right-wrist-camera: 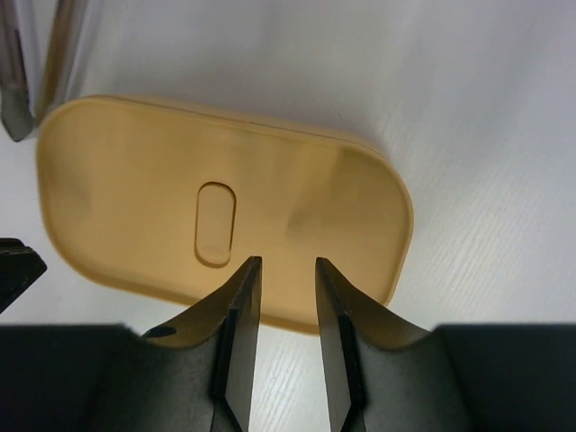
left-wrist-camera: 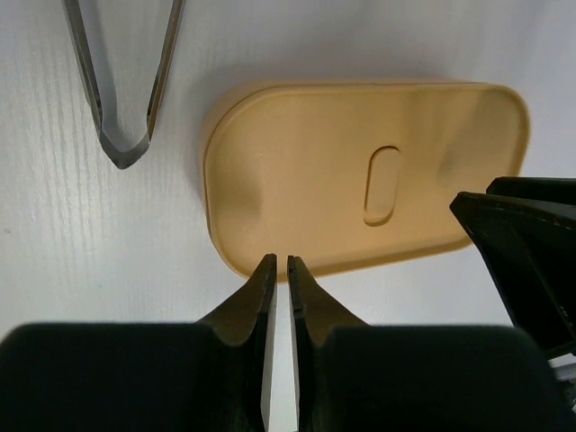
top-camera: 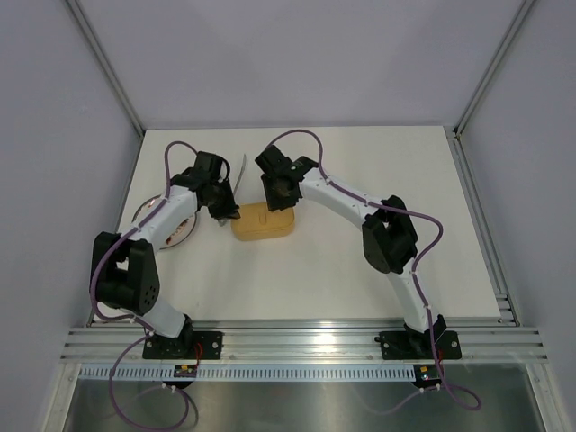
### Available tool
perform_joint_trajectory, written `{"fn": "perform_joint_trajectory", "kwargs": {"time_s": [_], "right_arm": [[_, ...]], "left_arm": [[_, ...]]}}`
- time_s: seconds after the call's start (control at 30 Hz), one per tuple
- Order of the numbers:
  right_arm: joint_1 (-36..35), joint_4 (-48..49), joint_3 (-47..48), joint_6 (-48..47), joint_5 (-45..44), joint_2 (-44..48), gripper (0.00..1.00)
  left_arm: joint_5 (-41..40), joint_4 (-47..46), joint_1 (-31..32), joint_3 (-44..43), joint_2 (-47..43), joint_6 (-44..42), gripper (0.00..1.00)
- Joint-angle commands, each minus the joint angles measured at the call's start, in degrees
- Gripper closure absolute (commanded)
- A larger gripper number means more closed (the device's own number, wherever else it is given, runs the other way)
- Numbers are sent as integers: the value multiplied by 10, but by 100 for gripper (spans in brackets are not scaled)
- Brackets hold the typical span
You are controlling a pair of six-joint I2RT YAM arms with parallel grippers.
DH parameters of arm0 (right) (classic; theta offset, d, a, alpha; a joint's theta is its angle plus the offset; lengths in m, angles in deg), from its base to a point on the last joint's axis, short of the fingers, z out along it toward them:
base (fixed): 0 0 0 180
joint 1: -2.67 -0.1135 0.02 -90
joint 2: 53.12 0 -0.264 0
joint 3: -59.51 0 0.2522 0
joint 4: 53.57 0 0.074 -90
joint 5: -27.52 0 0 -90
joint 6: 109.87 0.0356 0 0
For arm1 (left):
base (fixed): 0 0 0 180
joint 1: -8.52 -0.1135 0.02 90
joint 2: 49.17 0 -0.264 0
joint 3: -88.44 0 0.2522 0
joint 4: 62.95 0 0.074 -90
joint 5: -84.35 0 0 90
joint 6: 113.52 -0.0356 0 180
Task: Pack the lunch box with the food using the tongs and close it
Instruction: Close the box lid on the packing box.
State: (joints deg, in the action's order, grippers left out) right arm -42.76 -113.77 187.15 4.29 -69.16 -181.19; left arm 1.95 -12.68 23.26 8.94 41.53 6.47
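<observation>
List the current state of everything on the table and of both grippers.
lunch box: closed, lid on
tongs: lying loose on the table, not held
plate: partly hidden under the left arm
left gripper: shut, empty, at the lid's edge
right gripper: open, empty, over the lid

text: none legible | labels: none | numbers: none | signs: none

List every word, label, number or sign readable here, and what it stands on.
None can be read.
lunch box lid: blank oval dimple, no lettering.
tongs: no markings visible.
small tag below the left arm's base: too small to read.
</observation>
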Motion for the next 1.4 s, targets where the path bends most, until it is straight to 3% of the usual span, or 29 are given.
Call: {"fn": "perform_joint_trajectory", "kwargs": {"time_s": [0.0,0.2,0.6,1.0,1.37], "right_arm": [[-7,-13,46,-7,-25,61,62],[-7,-5,27,1,-21,45,62],[-12,20,-88,19,1,18,63],[-12,-8,6,3,-37,106,61],[-12,23,0,5,-35,-16,61]], "left_arm": [[-2,-3,4,-45,-53,-6,88],[-2,-14,12,-44,-41,-3,85],[-2,-51,29,44,54,10,85],[-56,42,30,-69,-46,-15,83],[-58,-52,29,-24,62,23,83]]}}
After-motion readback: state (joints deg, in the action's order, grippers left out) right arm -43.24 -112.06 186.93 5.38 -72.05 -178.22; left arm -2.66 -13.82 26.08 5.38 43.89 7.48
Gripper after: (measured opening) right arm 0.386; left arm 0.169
